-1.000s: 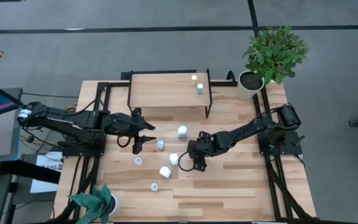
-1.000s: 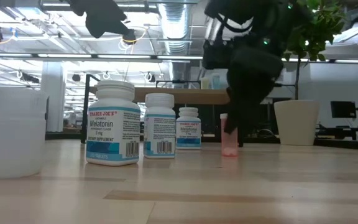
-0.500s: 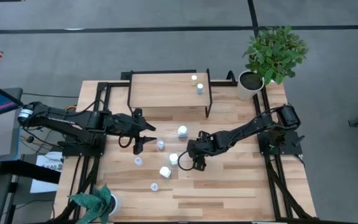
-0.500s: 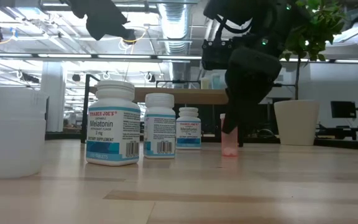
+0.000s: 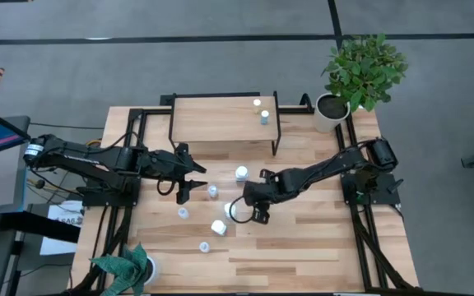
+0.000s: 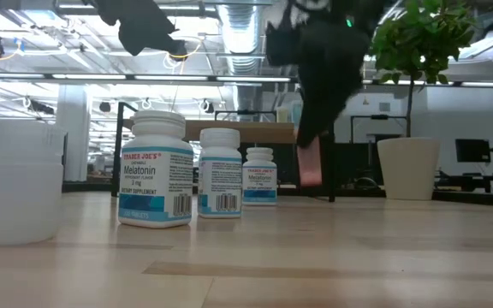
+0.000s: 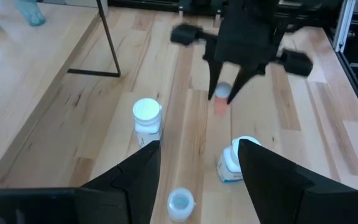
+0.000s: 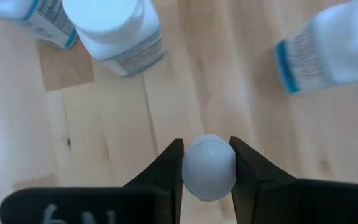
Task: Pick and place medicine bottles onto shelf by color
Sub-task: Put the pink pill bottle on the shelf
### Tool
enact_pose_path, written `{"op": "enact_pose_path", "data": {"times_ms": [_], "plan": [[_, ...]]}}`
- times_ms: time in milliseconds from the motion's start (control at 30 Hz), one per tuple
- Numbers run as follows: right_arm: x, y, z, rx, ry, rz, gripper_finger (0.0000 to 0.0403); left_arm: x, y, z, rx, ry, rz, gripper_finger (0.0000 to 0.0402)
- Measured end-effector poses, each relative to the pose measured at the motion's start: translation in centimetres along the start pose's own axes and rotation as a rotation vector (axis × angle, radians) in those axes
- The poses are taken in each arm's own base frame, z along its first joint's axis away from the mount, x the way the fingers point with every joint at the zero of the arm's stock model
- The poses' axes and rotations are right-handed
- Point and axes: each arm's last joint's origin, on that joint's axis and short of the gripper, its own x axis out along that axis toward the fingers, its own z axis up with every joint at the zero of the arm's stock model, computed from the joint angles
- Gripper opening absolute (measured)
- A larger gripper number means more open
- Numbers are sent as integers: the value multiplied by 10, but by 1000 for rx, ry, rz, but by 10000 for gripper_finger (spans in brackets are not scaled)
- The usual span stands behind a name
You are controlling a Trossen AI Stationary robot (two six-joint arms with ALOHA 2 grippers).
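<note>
My right gripper (image 5: 240, 210) hangs above the middle of the table, shut on a small reddish medicine bottle (image 6: 311, 164) with a white cap. My left gripper (image 5: 189, 182) waits open to its left, above the table, touching nothing. Other medicine bottles stand on their bases on the table: white ones (image 5: 242, 173), (image 5: 212, 191), (image 5: 219, 227) and small ones (image 5: 183, 213), (image 5: 204, 246). The shelf (image 5: 220, 119) stands at the far side with two bottles (image 5: 257, 104), (image 5: 264, 117) upright on its right end. My right gripper pinches the reddish bottle at its white cap (image 8: 209, 167) between the two fingers (image 8: 169, 171), one on each side. The fingers come from above, pointing down. The bottle's reddish body (image 7: 220, 106) hangs below them, roughly upright and clear of the table.
A potted plant (image 5: 360, 70) stands at the far right corner and another pot with leaves (image 5: 134, 267) at the near left corner. In the low view, labelled bottles (image 6: 155, 171), (image 6: 220, 175) and a plain white one (image 6: 20, 184) stand close to the camera.
My right gripper has shut on the reddish bottle and lifted it off the table, shifting a little toward the table's left edge. The bottle, which stood on the wood, now hangs clear of it.
</note>
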Motion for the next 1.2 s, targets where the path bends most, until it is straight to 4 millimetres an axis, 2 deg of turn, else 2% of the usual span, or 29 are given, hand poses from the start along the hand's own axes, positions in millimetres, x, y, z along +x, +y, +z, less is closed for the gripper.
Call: {"op": "enact_pose_path", "data": {"times_ms": [167,267,633,800,967,1200], "plan": [[-27,-10,23,-43,18,-23,109,0,0,0,0,1,0,203],[-44,-22,40,-69,-4,-56,118,0,0,0,3,3,1,203],[-90,-110,89,-15,-112,-179,110,0,0,0,4,4,1,203],[-100,-149,97,25,-143,-230,111,0,0,0,4,4,0,203],[-103,-184,101,62,-188,-250,111,0,0,0,4,4,1,203],[-94,-214,94,125,-181,-216,112,0,0,0,4,4,1,203]]}}
